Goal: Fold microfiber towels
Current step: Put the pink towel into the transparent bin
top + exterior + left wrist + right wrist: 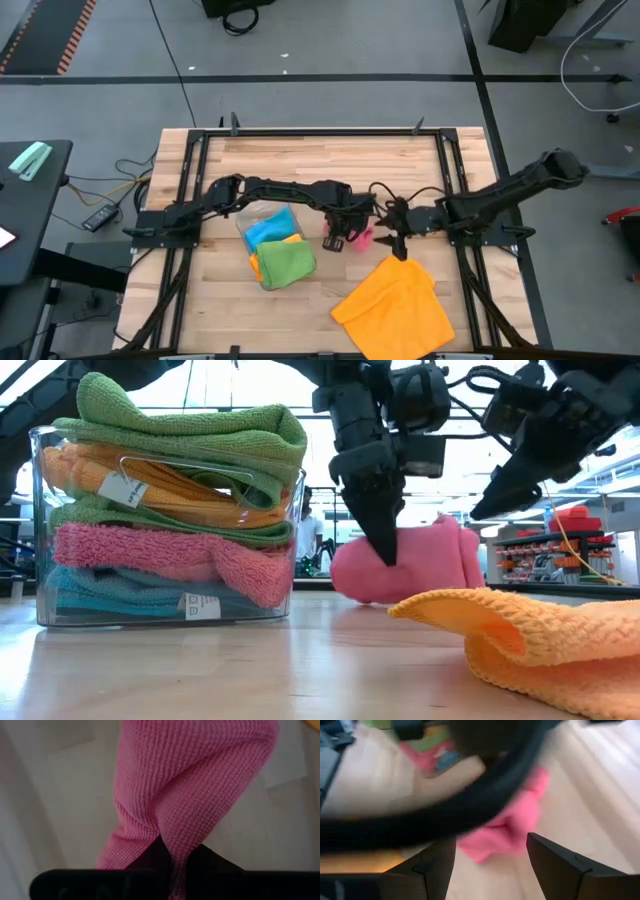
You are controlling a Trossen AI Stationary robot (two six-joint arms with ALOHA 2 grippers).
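Observation:
A pink microfiber towel lies bunched in a lump at the table's middle, and my left gripper is shut on it from above. In the high view this gripper sits just left of the pink towel. My right gripper stands open a little to the towel's right, above the table, touching nothing. An orange towel lies spread and rumpled at the near right. A clear tray on the left holds several folded towels, a green one on top. My left gripper pinches a raised fold of the pink towel between its two fingers. The fingers come steeply from above, pointing down. The towel is gathered into a ridge at the pinch, and the rest of it appears to lie bunched on the table.
The orange towel's raised edge lies just in front of the pink towel. The tray of folded towels stands close to the left arm's near side. Bare wood stretches along the far half of the table.

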